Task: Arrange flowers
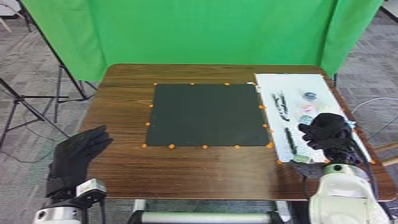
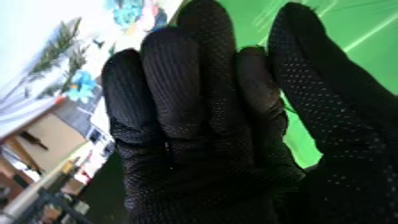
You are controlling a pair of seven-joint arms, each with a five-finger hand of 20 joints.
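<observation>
Open and holding nothing, the right hand (image 1: 329, 129) is hovering over the near part of the white sheet (image 1: 289, 81), its fingers partly curled and its thumb standing apart. The left hand (image 1: 82, 150) is waiting at the table's near left, relaxed and empty too.

The flowers are probably going to be light, their stems thin and springy, their petals soft and easily crushed. Each stem is asking for a gentle pinch just below the bloom, since smooth stems may be slipping or rolling against the glove fabric, and leaves may be catching on one another.

Just beyond the right hand and to its left, a pale blue bloom (image 1: 306, 119) is lying, with a pink bloom (image 1: 308, 108) resting farther off. Green sprigs (image 1: 281, 105) are stretching out to the far left of the hand, and a dark sprig (image 1: 290, 140) is lying nearer, also to its left.
</observation>
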